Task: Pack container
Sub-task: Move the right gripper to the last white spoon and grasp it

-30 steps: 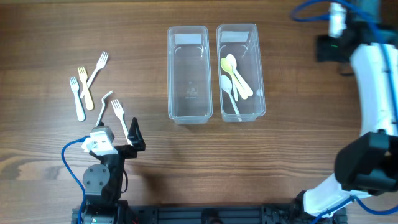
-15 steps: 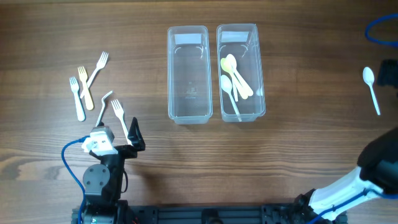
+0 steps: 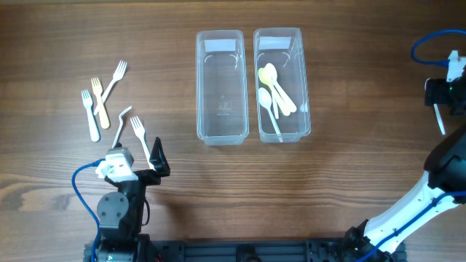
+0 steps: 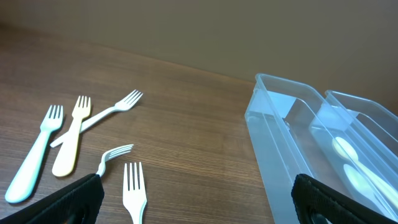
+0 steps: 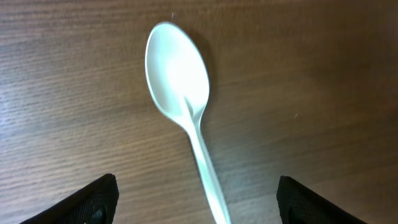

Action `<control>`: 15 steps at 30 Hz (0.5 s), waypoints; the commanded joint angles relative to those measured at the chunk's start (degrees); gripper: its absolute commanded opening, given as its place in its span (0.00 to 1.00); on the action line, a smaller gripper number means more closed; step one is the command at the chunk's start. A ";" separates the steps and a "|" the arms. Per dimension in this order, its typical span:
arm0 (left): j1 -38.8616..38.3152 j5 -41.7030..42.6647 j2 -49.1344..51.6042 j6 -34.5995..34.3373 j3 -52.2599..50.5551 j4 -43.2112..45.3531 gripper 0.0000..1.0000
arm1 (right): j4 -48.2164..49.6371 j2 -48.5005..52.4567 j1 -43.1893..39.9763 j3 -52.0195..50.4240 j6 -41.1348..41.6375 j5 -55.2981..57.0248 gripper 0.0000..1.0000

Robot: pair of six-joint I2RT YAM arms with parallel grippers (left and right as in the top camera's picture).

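Overhead: a spoon (image 3: 439, 121) lies on the table at far right, well apart from the container (image 3: 302, 44), under the right gripper (image 3: 443, 91).

Left wrist: the left gripper (image 4: 199, 199) is empty, jaws wide apart.

Right wrist: jaws apart, flanking the handle without touching. The bowl points away, the long axis running between the fingers. Likely light, stiff and slick; pinch mid-handle.

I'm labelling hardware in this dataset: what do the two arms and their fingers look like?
The left arm is black, with a white block near its fingers and a looping blue cable. The right arm has white links, black joints and its own blue cable. Both have matte black fingers.
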 commanded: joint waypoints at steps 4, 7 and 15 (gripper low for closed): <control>0.33 -0.33 -0.09 0.48 -0.07 -0.17 1.00 | 1.70 3.45 -0.02 -0.52 -4.00 -0.94 0.81; 0.33 -0.33 -0.09 0.50 -0.07 -0.17 1.00 | 1.29 5.20 -0.02 -0.52 -3.98 -1.11 0.81; 0.33 -0.33 -0.09 0.50 -0.07 -0.17 1.00 | 1.27 7.43 -0.02 -0.57 -2.99 -2.21 0.66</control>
